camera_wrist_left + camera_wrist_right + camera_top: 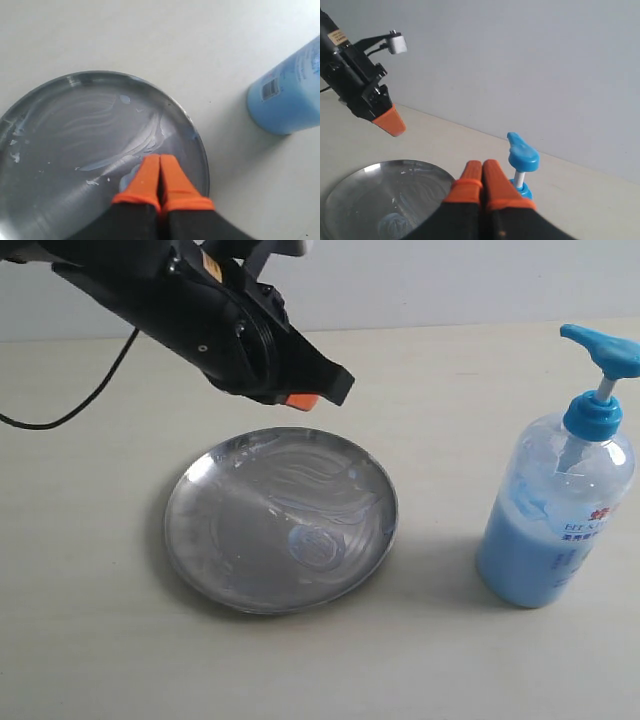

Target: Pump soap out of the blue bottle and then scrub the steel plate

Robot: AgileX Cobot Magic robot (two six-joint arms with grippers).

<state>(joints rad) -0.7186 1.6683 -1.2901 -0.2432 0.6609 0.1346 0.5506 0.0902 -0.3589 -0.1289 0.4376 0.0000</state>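
The steel plate (280,520) lies in the middle of the table, streaked with whitish soap smears (320,485) and a pale blue blob (318,545). My left gripper (318,392) hovers above the plate's far rim, shut with nothing held; the left wrist view shows its orange fingertips (160,159) pressed together over the plate (75,150). The blue bottle (555,510) stands upright to the right, pump head (600,350) raised. My right gripper (482,165) is shut and empty, beside the pump head (522,152), apart from it. It is out of the exterior view.
A black cable (70,405) trails over the table at the back left. A pale wall (520,60) rises behind the table. The bottle's base (285,95) stands apart from the plate, bare tabletop (440,540) between them.
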